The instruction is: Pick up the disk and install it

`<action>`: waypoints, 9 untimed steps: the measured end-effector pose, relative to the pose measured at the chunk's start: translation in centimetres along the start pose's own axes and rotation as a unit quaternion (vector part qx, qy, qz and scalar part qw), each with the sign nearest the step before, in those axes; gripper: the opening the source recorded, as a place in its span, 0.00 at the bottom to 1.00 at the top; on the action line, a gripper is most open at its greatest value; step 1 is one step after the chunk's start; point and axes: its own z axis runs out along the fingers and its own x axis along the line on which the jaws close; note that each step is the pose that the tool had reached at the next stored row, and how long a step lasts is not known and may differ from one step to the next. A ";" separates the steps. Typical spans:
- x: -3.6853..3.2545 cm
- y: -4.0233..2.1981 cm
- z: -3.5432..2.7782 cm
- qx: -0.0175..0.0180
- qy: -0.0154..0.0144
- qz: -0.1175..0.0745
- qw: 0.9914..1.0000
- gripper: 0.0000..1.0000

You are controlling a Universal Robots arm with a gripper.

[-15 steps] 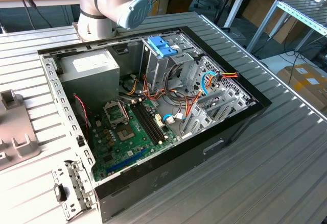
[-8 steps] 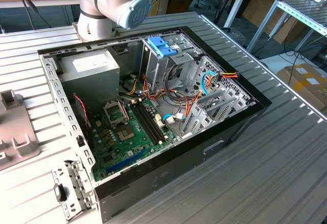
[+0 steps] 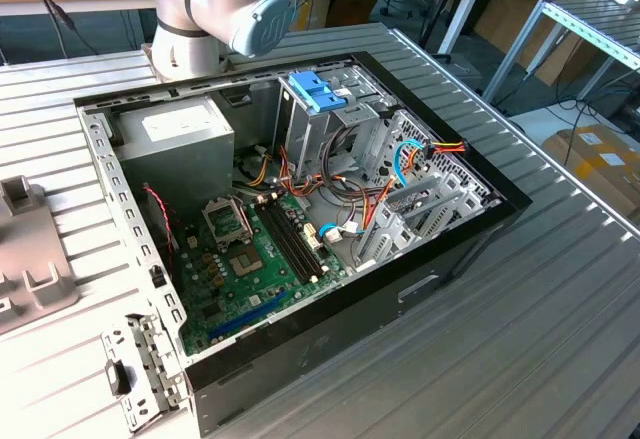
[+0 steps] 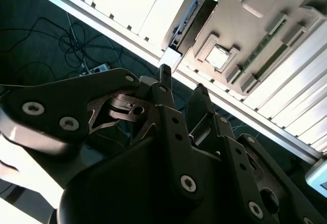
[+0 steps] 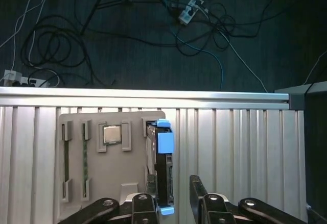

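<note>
The pick-up step appeared to be in hand. The disk (image 5: 164, 165) stood on edge in a slot of the grey tray (image 5: 117, 175), its light-blue rail uppermost, and nothing had lifted it yet. In the first wrist view the gripper (image 5: 172, 185) hung over the disk with its 2 fingers (image 5: 196, 191) spread apart and pinching nothing. The disk lined up closer to 1 finger than to the other. How far above it the tips were could not be told.

The second wrist view agreed: the gripper (image 4: 182, 79) showed an open gap between its fingers, with the disk (image 4: 193, 22) beyond them in the tray (image 4: 235, 25). The same tray also held 2 memory sticks (image 5: 65, 157) and a processor chip (image 5: 111, 133), both apart from the disk.

In the exterior view, the tray (image 3: 30, 279) sat at the exterior view's left on the slatted table (image 3: 520, 359), beside the open computer case (image 3: 330, 334). Installing had therefore not begun.

In my judgement, a clean grasp would have called for 3 things:
- centring the fingers across the disk's 2 flat faces;
- keeping them square to the slot, so the drive came out without binding;
- closing on the metal body (the plastic rail looked likelier to flex).
</note>
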 end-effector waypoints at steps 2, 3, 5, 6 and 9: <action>0.07 -0.03 0.59 0.000 0.000 0.000 1.000 0.38; 0.10 0.00 0.84 0.000 0.000 0.000 1.000 0.38; 0.15 0.41 1.38 0.000 0.000 0.000 1.000 0.38; 0.20 0.58 1.76 0.000 0.000 0.000 1.000 0.38; 0.25 0.56 2.25 -0.005 0.002 -0.033 0.999 0.38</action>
